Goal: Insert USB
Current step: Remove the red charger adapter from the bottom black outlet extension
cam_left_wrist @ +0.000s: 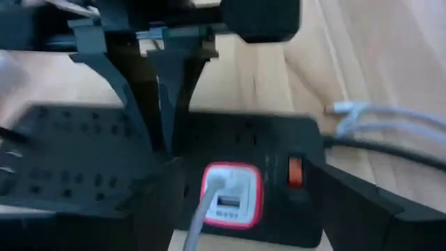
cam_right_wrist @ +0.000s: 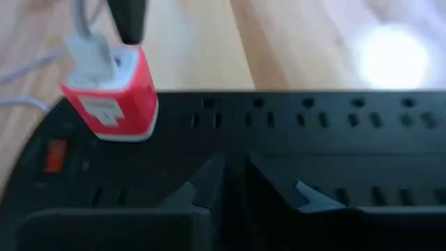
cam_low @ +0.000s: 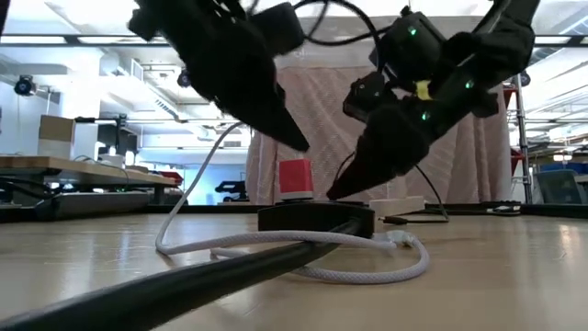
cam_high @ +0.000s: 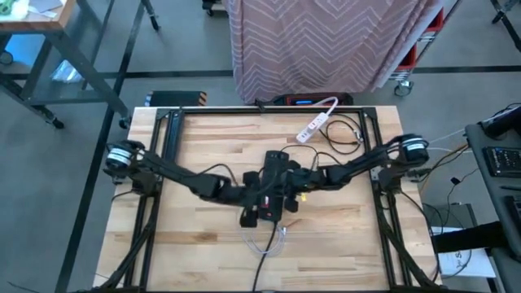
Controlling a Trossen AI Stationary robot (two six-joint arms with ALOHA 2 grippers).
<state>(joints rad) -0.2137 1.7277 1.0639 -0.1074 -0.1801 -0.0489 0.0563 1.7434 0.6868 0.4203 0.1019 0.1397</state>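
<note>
A black power strip (cam_right_wrist: 334, 132) lies flat mid-table, also seen in the high view (cam_high: 273, 191). A red-and-white USB charger (cam_right_wrist: 111, 104) stands plugged into it near its orange switch (cam_left_wrist: 295, 171). A white connector (cam_right_wrist: 89, 56) sticks into the charger's top. Its white braided cable (cam_low: 276, 241) loops over the table in front of the strip. My left gripper (cam_low: 292, 138) hangs open just above the charger, touching nothing. My right gripper (cam_right_wrist: 237, 185) is shut, with its tips down on the strip beside the charger. My right gripper sets its shut fingertips (cam_left_wrist: 164, 136) on the strip's top face (cam_left_wrist: 104, 157), among the outlets a short way from the charger. The fingers slant down from the table's right side. The strip stays flat on the table.
A white power strip (cam_high: 316, 126) and thin black cords (cam_high: 346, 134) lie near the far edge. The black strip's thick cord (cam_low: 184, 285) runs toward the near edge. Dark frame rails (cam_high: 167, 155) border the table on both sides.
</note>
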